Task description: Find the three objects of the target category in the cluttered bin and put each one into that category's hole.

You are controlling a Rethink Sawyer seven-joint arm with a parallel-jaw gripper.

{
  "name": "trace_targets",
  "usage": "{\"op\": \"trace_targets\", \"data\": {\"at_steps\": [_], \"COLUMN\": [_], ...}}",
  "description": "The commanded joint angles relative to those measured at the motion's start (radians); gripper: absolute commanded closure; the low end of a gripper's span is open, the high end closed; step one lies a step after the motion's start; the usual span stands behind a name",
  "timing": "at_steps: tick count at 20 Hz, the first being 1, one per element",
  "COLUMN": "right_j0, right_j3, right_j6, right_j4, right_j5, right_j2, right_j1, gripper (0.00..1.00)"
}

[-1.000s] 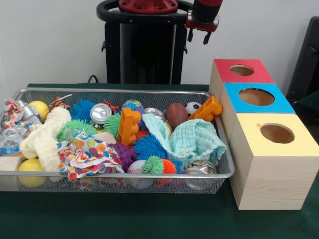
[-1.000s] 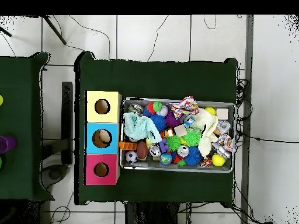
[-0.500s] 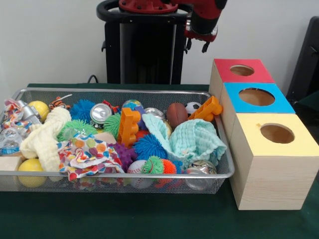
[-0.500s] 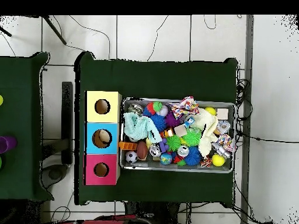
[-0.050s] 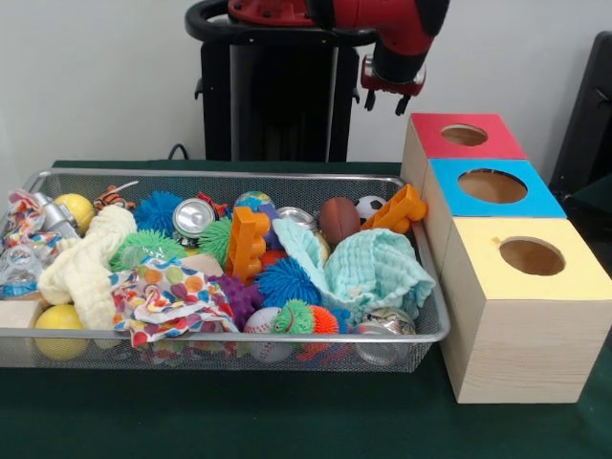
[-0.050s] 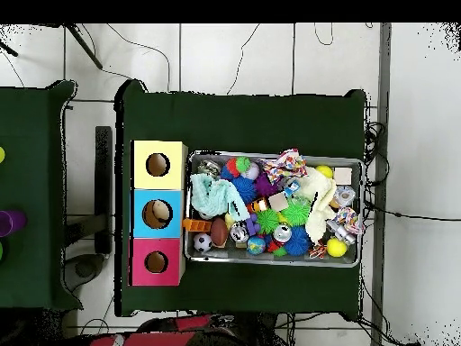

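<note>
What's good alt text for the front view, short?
A wire mesh bin crammed with balls, spiky toys, cloths and cans sits beside three wooden boxes topped red, blue and yellow, each with a round hole. The gripper hangs empty above the bin's far corner.

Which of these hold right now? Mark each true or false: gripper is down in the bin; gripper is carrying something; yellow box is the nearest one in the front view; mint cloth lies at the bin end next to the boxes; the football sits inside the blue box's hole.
1. False: the gripper hangs above the wire bin, near the red box.
2. False: nothing shows between its fingers; it is open.
3. True: the yellow box stands nearest the camera.
4. True: the mint cloth lies at that end.
5. False: the football lies in the bin, not in the blue box.
</note>
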Motion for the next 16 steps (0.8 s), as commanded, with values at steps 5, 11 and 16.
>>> {"op": "trace_targets", "data": {"at_steps": [5, 11, 16], "right_j0": [-0.047, -0.07, -0.079], "right_j3": [-0.211, -0.206, -0.218], "right_j6": [0.041, 0.049, 0.052], "right_j4": [0.051, 0.052, 0.045], "right_j5": [0.318, 0.393, 0.387], "right_j2": [0.127, 0.149, 0.156], "right_j1": [-0.076, -0.115, -0.102], "gripper": [0.0, 0.0, 0.0]}}
